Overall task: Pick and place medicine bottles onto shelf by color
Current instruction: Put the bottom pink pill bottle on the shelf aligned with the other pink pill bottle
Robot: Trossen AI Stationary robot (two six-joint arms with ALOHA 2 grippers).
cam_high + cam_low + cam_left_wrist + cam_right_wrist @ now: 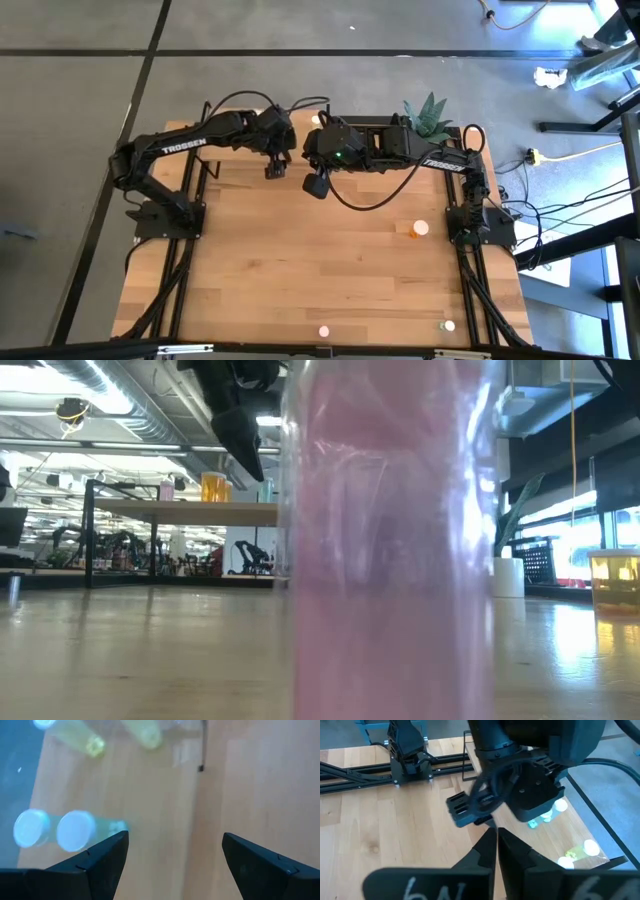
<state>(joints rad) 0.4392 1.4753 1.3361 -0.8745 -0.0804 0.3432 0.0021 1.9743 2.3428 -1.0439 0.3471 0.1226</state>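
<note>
Both your grippers hover at the far middle of the table, over the shelf.

Your left gripper [275, 170] has its jaws spread wide and empty above the shelf [165, 820], where yellowish bottles [75, 829] stand. Your right gripper [316, 186] is closed on nothing. An orange bottle [417, 229] stands toward the right; a pink bottle [324, 330] sits at the near edge.

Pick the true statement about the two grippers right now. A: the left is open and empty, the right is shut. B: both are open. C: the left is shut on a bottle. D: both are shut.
A: the left gripper shows its fingers spread with bare wood between them, while the right gripper has its fingers pressed together.
</note>
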